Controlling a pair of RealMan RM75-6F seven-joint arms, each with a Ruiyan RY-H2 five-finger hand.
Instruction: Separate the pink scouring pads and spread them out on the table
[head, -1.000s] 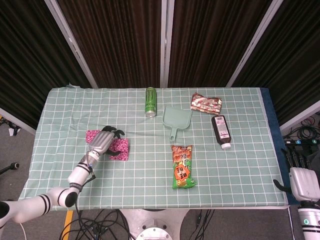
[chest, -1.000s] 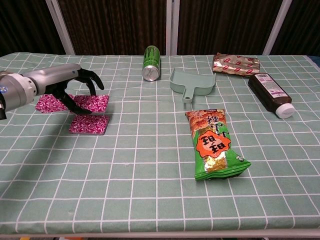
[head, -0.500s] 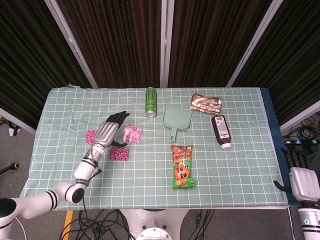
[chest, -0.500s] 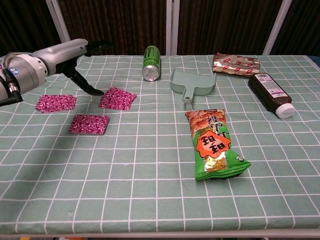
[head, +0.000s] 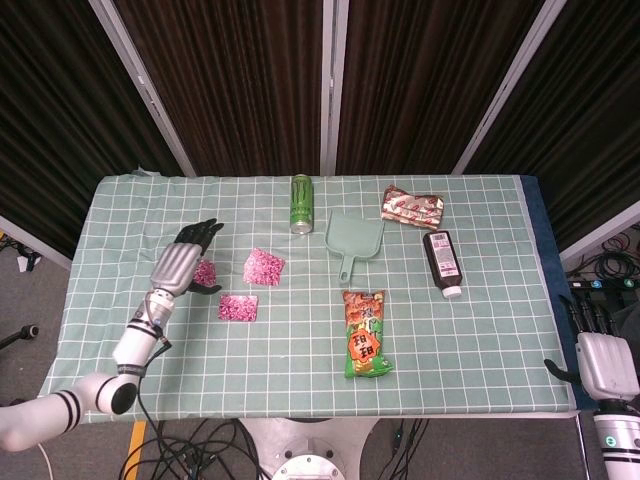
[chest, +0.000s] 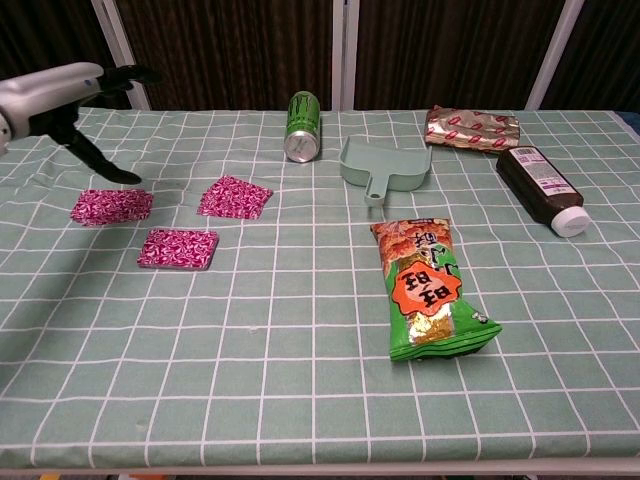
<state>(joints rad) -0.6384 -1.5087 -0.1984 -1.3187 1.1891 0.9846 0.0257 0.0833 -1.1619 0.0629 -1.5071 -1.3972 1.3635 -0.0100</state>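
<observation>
Three pink scouring pads lie apart on the green checked cloth. One pad (chest: 112, 206) is at the far left, one (chest: 235, 196) sits further right toward the can, and one (chest: 178, 247) lies nearer the front. In the head view they show as pad (head: 207, 272), pad (head: 264, 266) and pad (head: 238, 307). My left hand (head: 182, 262) hovers above the leftmost pad with fingers spread, holding nothing; in the chest view this left hand (chest: 70, 95) is raised at the upper left. My right hand (head: 602, 358) hangs off the table's right edge, fingers apart.
A green can (chest: 303, 127) lies at the back centre beside a pale green dustpan (chest: 384, 166). A snack bag (chest: 428, 285) lies in the middle right, a dark bottle (chest: 539, 188) and a foil packet (chest: 474, 127) at the back right.
My left hand dragged one pad right off the pile, let it go, then lifted and swung back left above the leftmost pad. The right hand stayed put.
</observation>
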